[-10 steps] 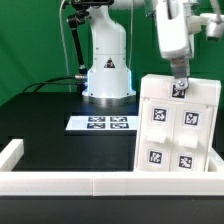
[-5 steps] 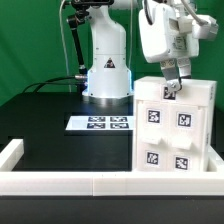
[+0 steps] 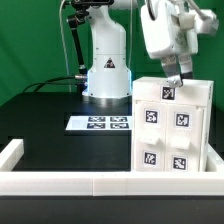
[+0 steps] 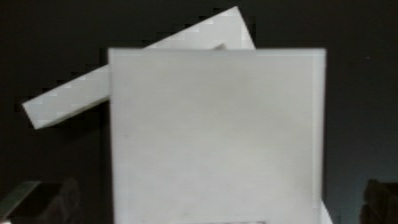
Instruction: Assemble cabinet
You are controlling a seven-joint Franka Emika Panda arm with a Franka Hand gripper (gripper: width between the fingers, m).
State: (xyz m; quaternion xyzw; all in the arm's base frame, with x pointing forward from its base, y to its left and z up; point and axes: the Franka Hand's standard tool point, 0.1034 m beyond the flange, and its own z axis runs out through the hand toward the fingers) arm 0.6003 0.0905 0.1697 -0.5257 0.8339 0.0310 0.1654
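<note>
The cabinet (image 3: 172, 125) is a tall white box with several black-and-white tags on its face. It stands at the exterior view's right, just behind the front rail. My gripper (image 3: 173, 82) has opened and is lifting off its top edge, with one finger on each side of it. In the wrist view the cabinet (image 4: 217, 130) fills the middle as a plain white panel. The dark fingers (image 4: 32, 200) show at both lower corners, on either side of it. No smaller drawer blocks are in view.
The marker board (image 3: 98, 123) lies flat in the middle of the black table. The robot base (image 3: 107, 75) stands behind it. A low white border rail (image 3: 60, 181) runs along the front and up the left side. A slanted white strip (image 4: 80, 92) shows behind the cabinet.
The gripper and the cabinet's top have shifted toward the exterior view's left. The cabinet still shows its front, with only a narrow strip of its right side.
</note>
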